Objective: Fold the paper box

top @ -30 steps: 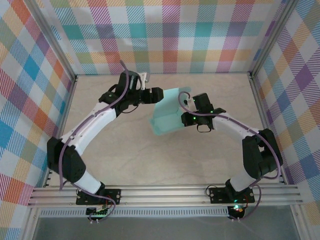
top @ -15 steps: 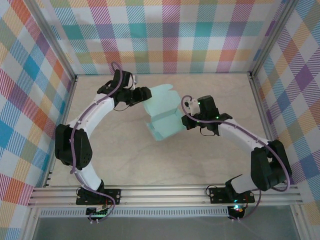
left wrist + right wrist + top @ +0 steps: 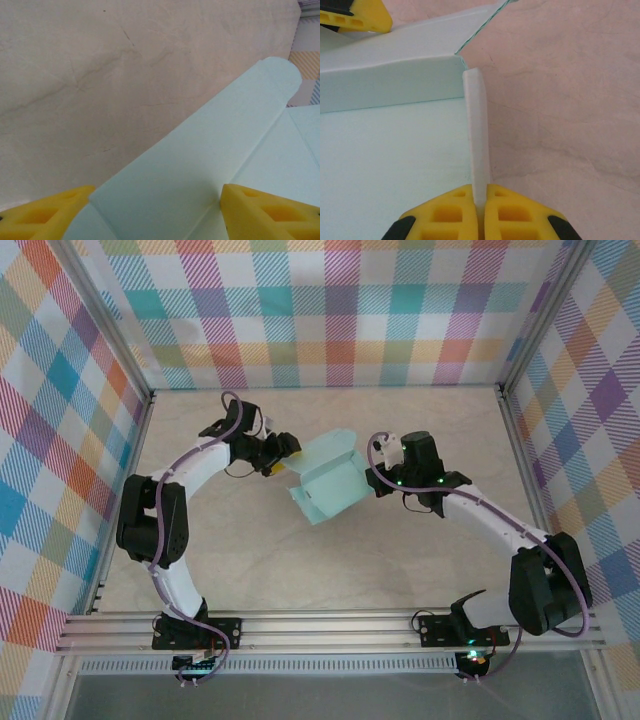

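You are working over a pale beige tabletop (image 3: 250, 540) with a faint marbled look. In the left wrist view you can see thin dark veins and creases running across it. Checked walls (image 3: 340, 310) in orange, teal, purple, yellow and white close in the left, far and right sides. Silver metal posts (image 3: 108, 325) slant up along the far corners, and ribbed metal rails (image 3: 330, 628) cross the near edge. The light is soft and even, casting only weak shadows.

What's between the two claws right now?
The paper box spans the gap between left claw and right claw, seen in the top external view.
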Action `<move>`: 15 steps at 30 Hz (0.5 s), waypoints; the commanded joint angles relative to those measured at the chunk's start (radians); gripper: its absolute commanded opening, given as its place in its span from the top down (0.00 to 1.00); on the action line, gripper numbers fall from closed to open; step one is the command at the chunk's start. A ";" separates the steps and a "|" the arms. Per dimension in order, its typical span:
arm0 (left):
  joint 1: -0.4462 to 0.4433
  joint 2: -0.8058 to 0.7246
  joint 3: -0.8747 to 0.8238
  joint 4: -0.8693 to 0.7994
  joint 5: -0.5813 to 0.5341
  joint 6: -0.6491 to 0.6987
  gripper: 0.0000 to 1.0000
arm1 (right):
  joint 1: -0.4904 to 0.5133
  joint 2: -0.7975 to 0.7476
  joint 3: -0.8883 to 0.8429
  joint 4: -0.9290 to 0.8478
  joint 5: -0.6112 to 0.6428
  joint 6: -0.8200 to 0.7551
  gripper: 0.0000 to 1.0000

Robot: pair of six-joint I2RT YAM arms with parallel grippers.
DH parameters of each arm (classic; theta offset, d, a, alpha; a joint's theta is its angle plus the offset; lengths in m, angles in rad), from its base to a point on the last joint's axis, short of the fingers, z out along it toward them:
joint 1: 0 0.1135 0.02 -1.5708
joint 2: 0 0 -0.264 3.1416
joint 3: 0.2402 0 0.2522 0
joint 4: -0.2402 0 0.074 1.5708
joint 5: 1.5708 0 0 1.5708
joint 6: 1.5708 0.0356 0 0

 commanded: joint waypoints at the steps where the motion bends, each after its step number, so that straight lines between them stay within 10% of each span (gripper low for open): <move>1: -0.007 -0.033 0.017 -0.007 0.034 -0.009 0.31 | 0.005 -0.012 0.024 0.108 0.000 0.015 1.00; 15: -0.004 -0.302 0.129 0.028 -0.299 0.037 0.01 | 0.001 0.113 0.099 -0.008 0.150 0.097 1.00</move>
